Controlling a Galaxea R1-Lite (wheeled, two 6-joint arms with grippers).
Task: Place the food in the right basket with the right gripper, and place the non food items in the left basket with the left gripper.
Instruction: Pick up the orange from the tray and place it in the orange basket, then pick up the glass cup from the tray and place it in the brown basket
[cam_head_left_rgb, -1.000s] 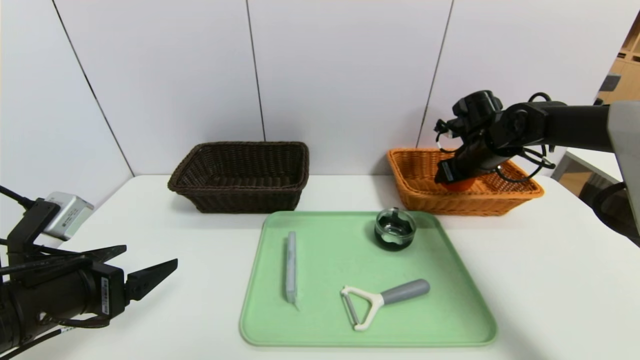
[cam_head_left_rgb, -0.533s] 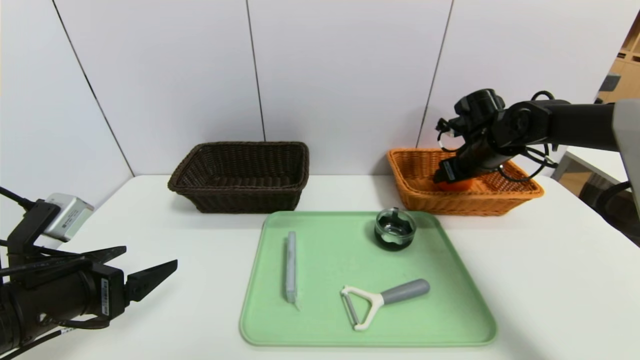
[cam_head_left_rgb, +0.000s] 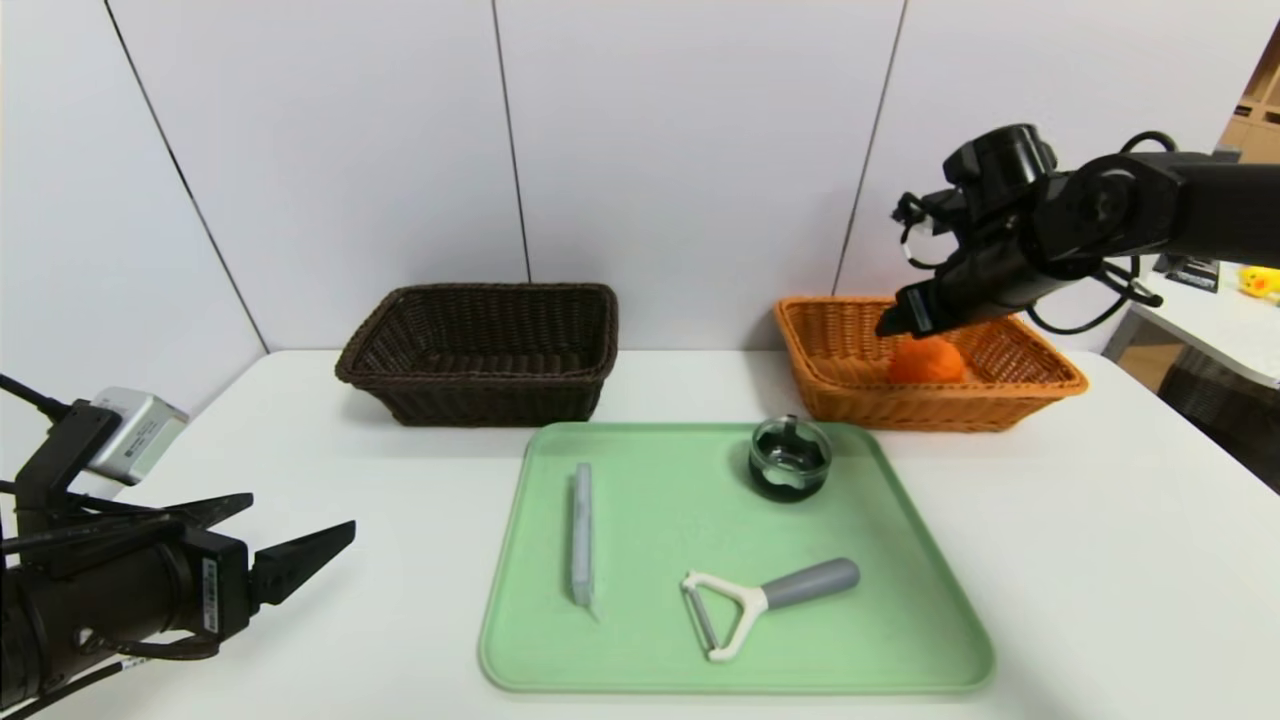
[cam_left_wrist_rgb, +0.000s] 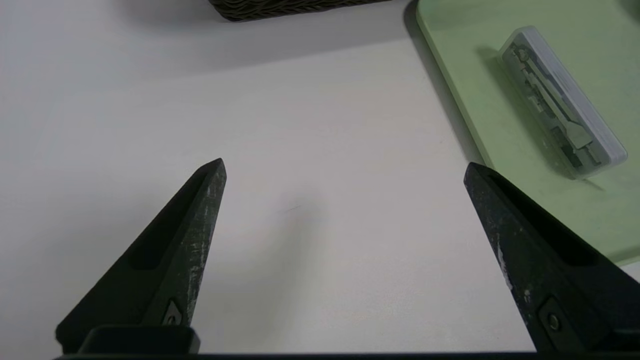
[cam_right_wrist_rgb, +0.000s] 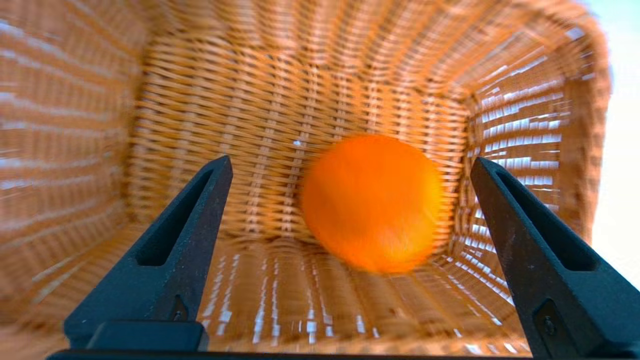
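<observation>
The right claw hangs wide open and empty above the orange-tan basket, the orange fruit lying inside below it. The left claw, also spread wide and empty, hovers over the white surface beside the green tray.

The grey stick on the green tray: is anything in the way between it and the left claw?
Nothing visible is. The left gripper hangs with open jaws over bare table, and the grey stick lies beyond the green tray edge. Only the tray's low rim lies between them.
</observation>
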